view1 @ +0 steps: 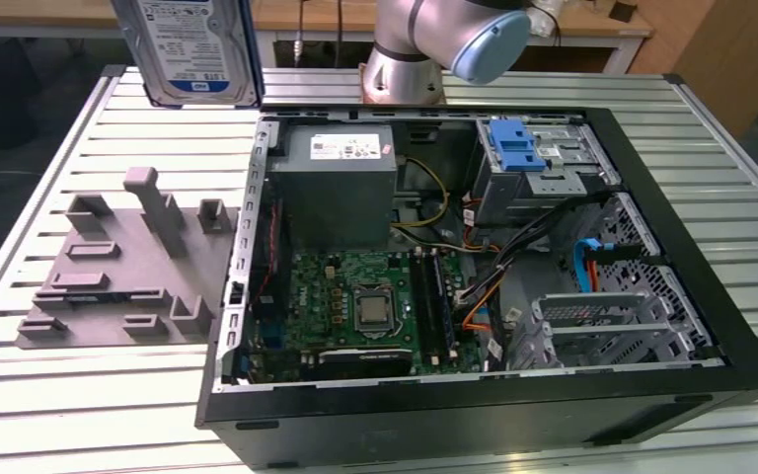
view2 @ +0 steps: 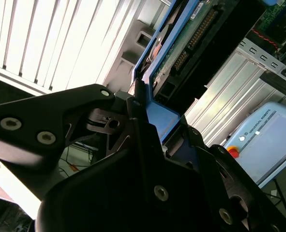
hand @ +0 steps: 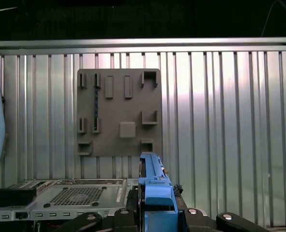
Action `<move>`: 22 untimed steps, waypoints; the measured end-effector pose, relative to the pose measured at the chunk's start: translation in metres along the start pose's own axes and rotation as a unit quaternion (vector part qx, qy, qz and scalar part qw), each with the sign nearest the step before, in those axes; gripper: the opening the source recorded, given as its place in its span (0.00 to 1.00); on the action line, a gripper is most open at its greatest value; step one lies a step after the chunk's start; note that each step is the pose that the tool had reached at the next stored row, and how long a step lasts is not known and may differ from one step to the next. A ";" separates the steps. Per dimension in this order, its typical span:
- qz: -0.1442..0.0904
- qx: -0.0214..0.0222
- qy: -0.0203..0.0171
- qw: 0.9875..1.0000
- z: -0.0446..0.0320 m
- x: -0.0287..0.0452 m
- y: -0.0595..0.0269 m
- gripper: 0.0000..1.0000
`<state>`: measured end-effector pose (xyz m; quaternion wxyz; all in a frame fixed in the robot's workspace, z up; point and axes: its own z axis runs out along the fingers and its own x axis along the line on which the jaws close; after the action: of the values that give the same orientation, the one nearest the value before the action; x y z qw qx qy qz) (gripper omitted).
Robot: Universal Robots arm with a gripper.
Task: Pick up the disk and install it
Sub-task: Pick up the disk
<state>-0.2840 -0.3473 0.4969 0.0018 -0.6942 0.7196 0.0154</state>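
I've got the disk [view1: 189, 51] hanging high on the exterior view's left, label facing the camera, well clear of the grey holder block [view1: 115, 286] beside the open PC case [view1: 485, 420] on the slatted table [view1: 76, 405].

Exterior view: off my arm, high, angled down on computer case [view1: 485, 410] and slatted table [view1: 37, 395]; disk [view1: 192, 49] at frame's upper left. First wrist view: looks straight down, far above grey fixture plate [hand: 118, 111]. Second wrist view: close along my gripper [view2: 150, 116]. All three share disk; exterior and first wrist views share plate.

Unreadably small print stands on the disk's [view1: 189, 54] label [view1: 197, 28] and the grey box's [view1: 340, 202] sticker [view1: 341, 149].
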 end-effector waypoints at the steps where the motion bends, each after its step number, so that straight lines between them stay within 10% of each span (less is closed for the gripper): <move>1: 0.000 0.000 0.000 1.000 0.0000 0.0000 -0.0007 0.36; 22: 0.000 0.000 0.000 1.000 -0.0003 -0.0005 -0.0129 0.36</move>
<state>-0.2711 -0.3473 0.4969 0.0018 -0.6942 0.7196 0.0154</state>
